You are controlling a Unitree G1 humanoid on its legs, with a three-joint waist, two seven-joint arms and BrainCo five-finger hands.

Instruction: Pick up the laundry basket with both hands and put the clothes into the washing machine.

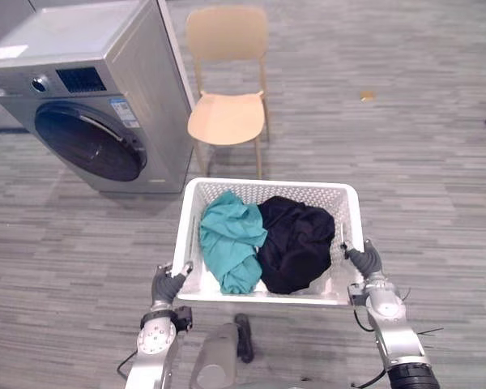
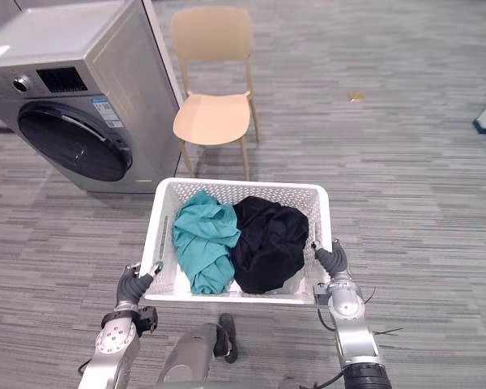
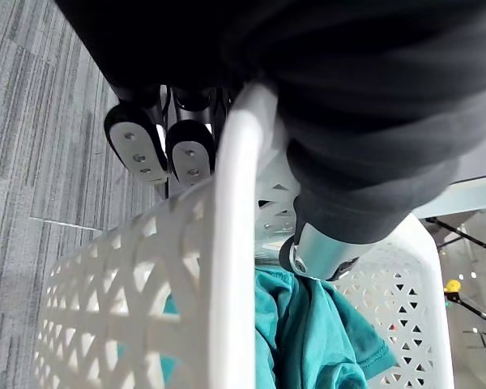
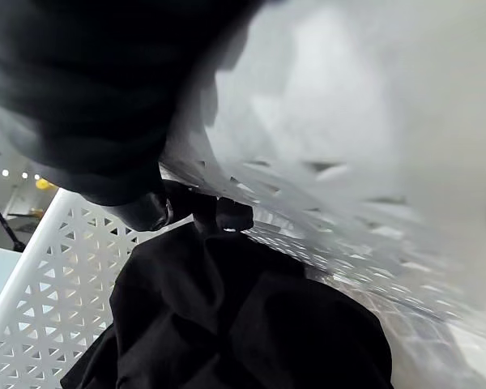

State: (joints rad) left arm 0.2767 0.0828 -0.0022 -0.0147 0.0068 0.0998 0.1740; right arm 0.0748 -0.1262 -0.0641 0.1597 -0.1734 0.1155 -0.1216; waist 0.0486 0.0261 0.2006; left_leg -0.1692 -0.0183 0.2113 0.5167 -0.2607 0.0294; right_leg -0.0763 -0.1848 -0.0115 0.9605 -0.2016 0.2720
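The left hand and right hand are each curling round a side rim of the laundry basket, their tips partly hidden, while teal and black clothes are lying inside, apart from the washing machine.

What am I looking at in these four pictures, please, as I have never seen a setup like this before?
This is a humanoid robot seen through its own cameras. The two wide pictures come from its head, looking down. The two close ones come from cameras on its wrists. Its left hand and right hand have their fingers curled over opposite side rims of a white laundry basket. The basket holds a teal garment and a black garment. Ahead on the grey floor stand a washing machine, whose round door looks shut, and a wooden chair.
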